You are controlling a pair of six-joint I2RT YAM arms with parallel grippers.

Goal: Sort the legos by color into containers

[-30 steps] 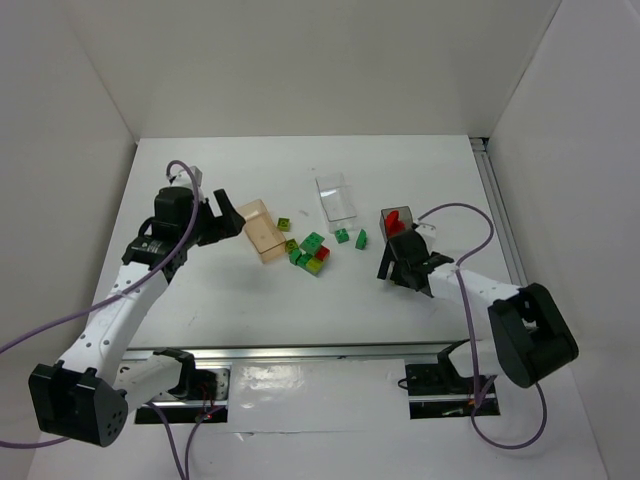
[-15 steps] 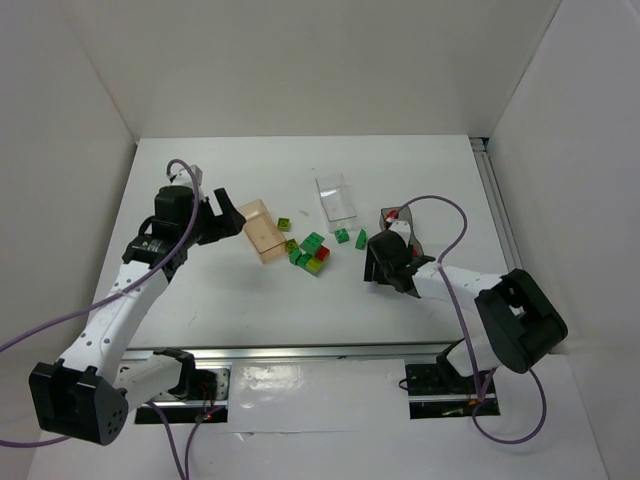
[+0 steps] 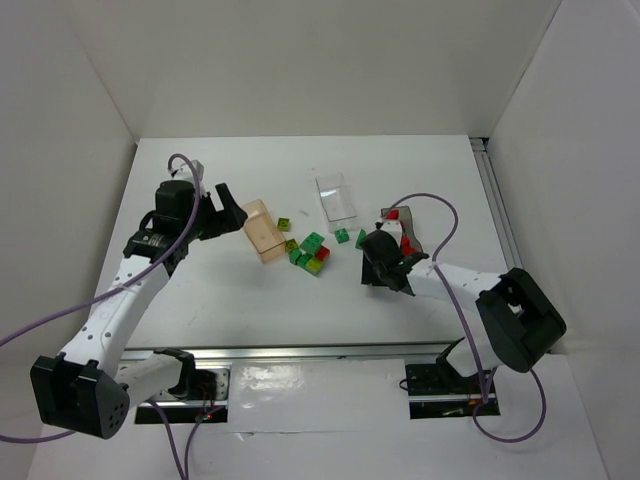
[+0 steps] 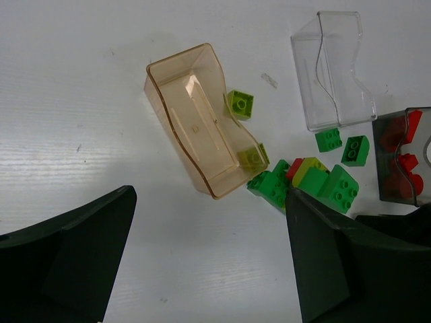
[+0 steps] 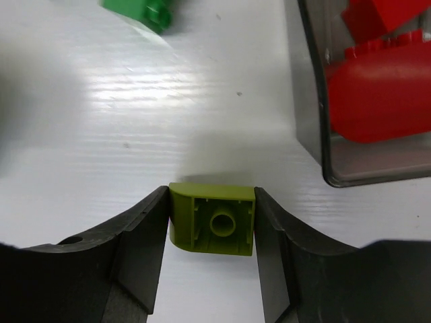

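My right gripper is shut on a yellow-green lego, hollow underside facing the camera, just left of the reddish tray holding red legos. From above, the right gripper sits beside that tray. My left gripper is open with nothing in it, near the peach tray. A lime lego lies by that tray. A mixed pile of green, lime and red legos lies between the trays. Two dark green legos lie below the clear tray.
White walls enclose the table on the left, back and right. A metal rail runs along the right edge. A dark green lego lies ahead of the right gripper. Purple cables loop off both arms.
The right gripper has moved left from the reddish tray towards the middle, and its jaws have closed on the yellow-green lego. The left arm has barely moved.
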